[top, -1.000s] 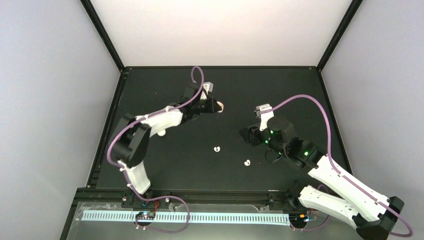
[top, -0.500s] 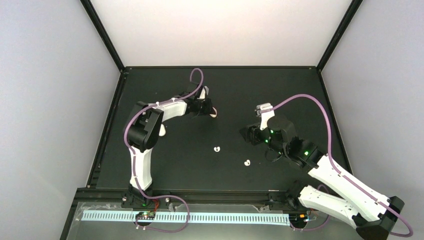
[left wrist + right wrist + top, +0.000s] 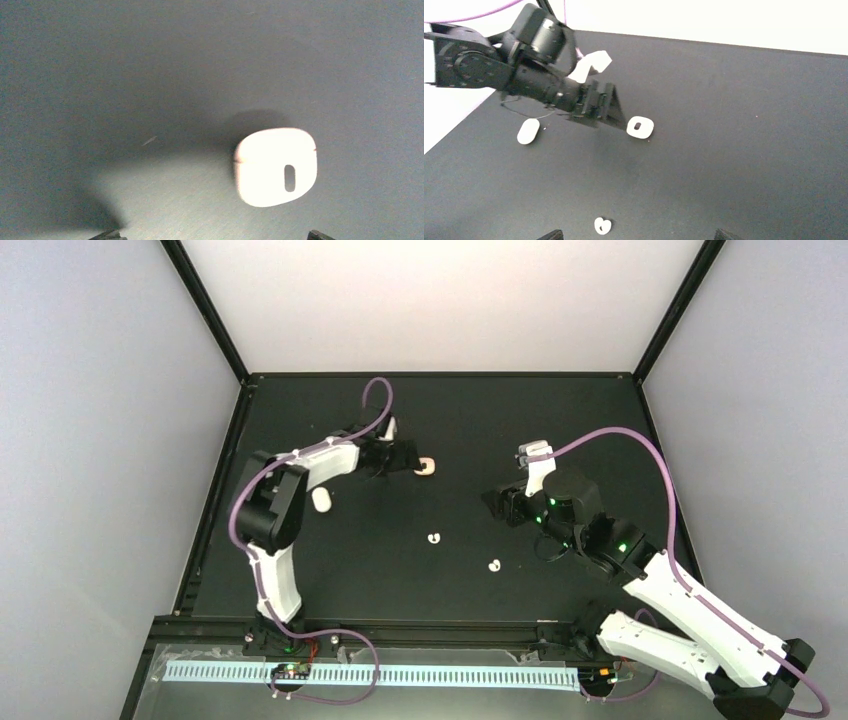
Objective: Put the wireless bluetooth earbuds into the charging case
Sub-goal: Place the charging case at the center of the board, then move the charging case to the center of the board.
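Observation:
A white charging case (image 3: 276, 166) with a dark oval slot lies on the black table, apart from any finger. My left gripper (image 3: 215, 236) stands open just short of it, with only its fingertips (image 3: 112, 235) showing at the bottom edge. From above, the case (image 3: 427, 467) sits just right of the left gripper (image 3: 405, 458). Two curled white earbuds (image 3: 433, 538) (image 3: 494, 565) lie loose mid-table. My right gripper (image 3: 639, 236) is open and empty, with one earbud (image 3: 602, 226) on the table near its left finger. In that same view the case (image 3: 640, 127) lies beyond.
A white oval object (image 3: 321, 500) lies on the table beside the left arm's forearm, and is seen in the right wrist view as the oval (image 3: 528, 131). The left arm (image 3: 539, 75) stretches across the far left. Black frame rails edge the table (image 3: 300, 570).
The left gripper has opened and let go of the case, which now lies on the table. That gripper drew back to the left. The right gripper shifted slightly.

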